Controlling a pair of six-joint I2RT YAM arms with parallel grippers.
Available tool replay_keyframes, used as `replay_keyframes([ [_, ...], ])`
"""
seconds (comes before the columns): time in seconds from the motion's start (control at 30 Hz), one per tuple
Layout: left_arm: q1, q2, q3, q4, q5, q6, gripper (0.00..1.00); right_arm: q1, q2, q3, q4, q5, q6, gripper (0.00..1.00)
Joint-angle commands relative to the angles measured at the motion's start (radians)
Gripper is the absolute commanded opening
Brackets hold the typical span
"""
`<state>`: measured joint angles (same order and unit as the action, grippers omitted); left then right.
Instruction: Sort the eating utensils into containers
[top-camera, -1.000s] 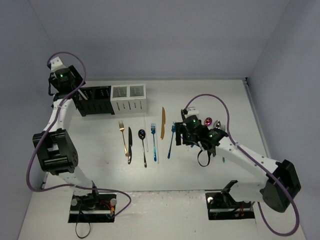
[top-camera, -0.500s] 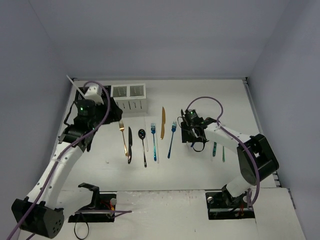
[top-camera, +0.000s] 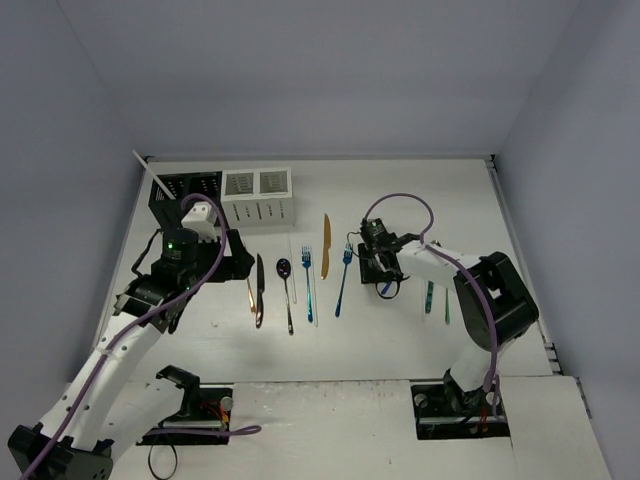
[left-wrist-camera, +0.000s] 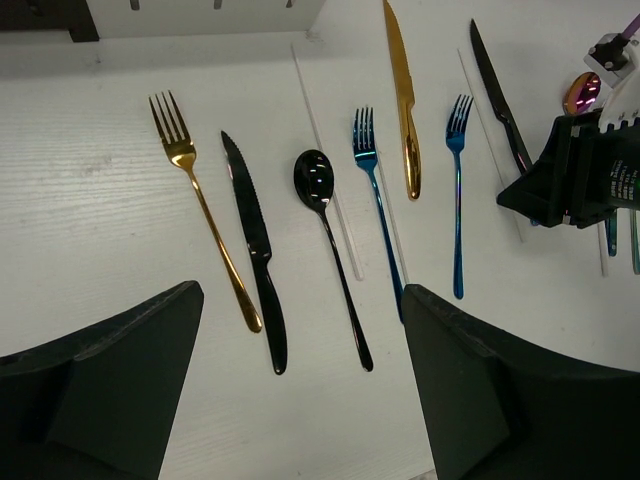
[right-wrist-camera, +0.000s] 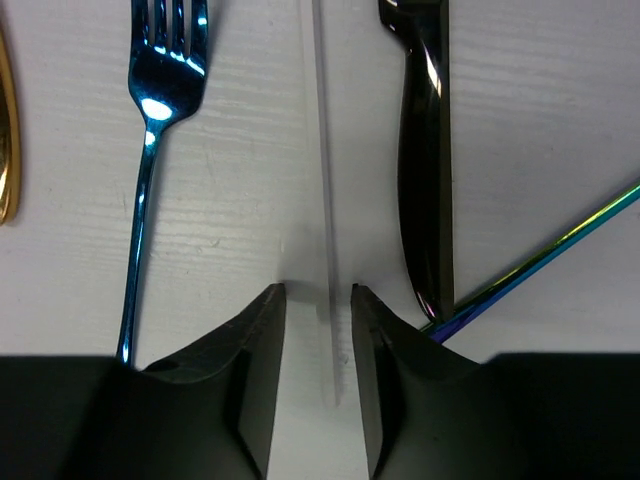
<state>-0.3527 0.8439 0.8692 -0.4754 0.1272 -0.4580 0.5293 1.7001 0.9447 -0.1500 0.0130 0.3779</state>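
Astride a pale chopstick (right-wrist-camera: 322, 150), right pincer (right-wrist-camera: 318, 300) barely parted; left pincer (left-wrist-camera: 300, 292) gapes

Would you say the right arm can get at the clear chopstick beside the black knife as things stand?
Probably yes: the right gripper straddles the clear chopstick, one finger on each side, nothing between. The black knife lies close beside one finger and might get nudged.
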Motion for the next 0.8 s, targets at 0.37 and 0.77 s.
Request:
replay_keyframes([
  [0.37,-0.106,0.118,0.178,0.042,0.015,-0.083,0.84,0.046,-0.171,0.065,0.009,0.037,-0.074,0.0],
  [0.77,-0.25,0.307,0.332,0.3,0.03,-0.183,0.9,0.26,-0.472,0.148,0.021,0.014,-0.114,0.0],
])
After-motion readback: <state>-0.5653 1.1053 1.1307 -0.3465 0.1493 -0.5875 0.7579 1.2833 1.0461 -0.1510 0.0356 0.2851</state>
